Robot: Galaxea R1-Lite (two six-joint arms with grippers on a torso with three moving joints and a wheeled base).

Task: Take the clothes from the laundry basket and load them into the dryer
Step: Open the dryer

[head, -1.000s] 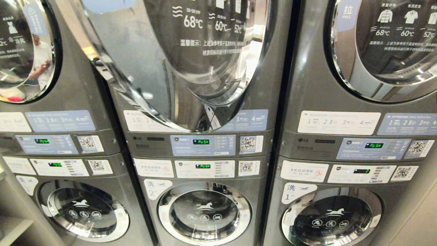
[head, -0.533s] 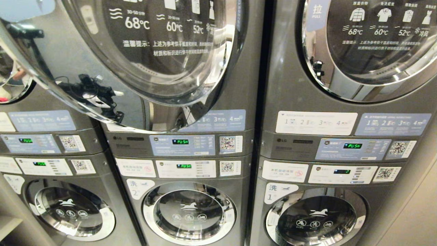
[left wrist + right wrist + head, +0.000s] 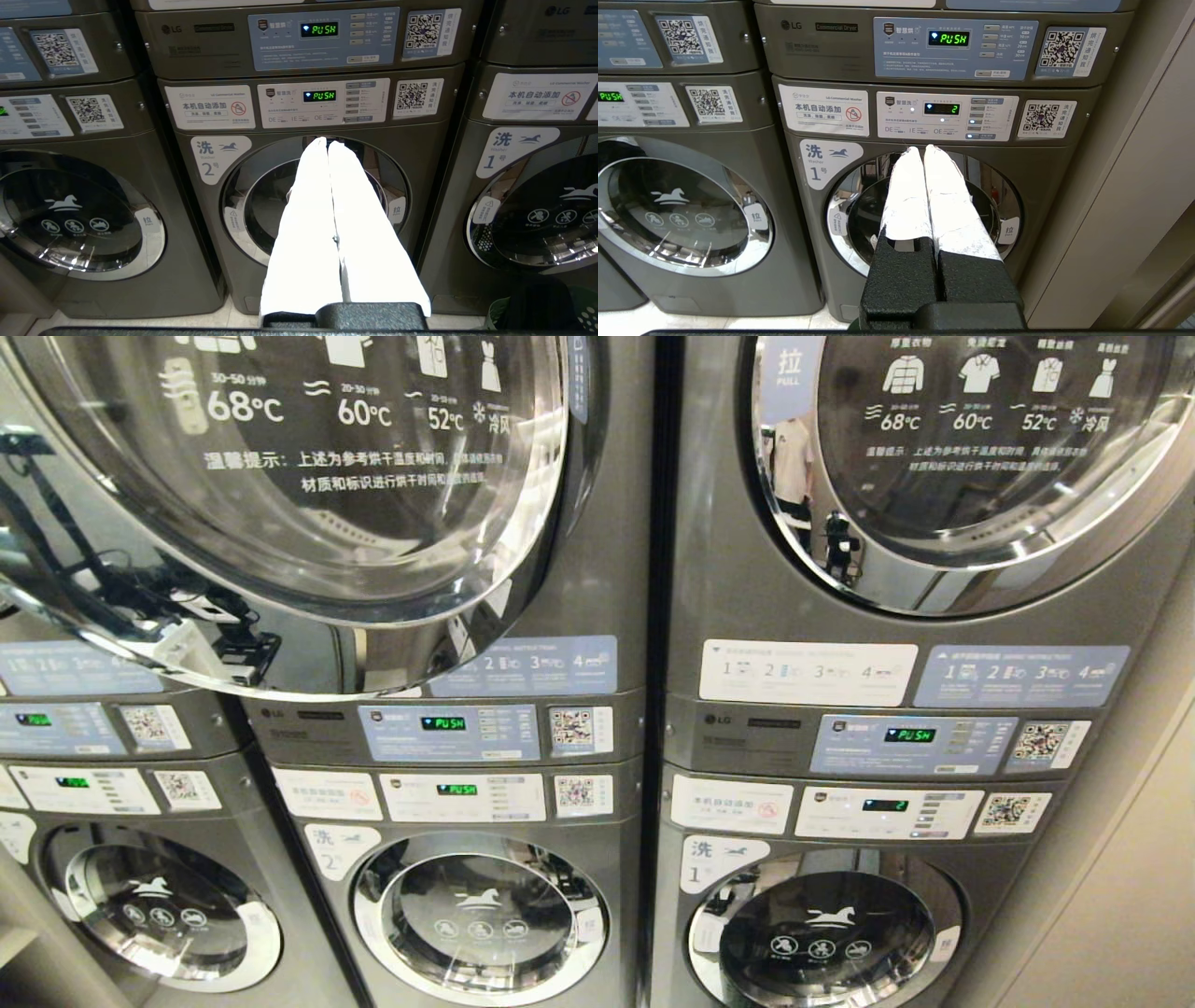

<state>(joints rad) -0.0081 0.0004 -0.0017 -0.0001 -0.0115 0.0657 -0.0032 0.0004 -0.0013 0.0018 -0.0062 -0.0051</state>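
Head view had panned right across the grey stacked dryers point(image 3: 644, 616). Left tool point(image 3: 328, 145) and right tool point(image 3: 923, 150) closed, empty. Laundry basket's green edge point(image 3: 581, 308) beside left arm; dark clothes seen; loading not begun.

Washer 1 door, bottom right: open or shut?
Shut. The washer 1 door sits flush in its front panel in the right wrist view, and the head view shows the same.
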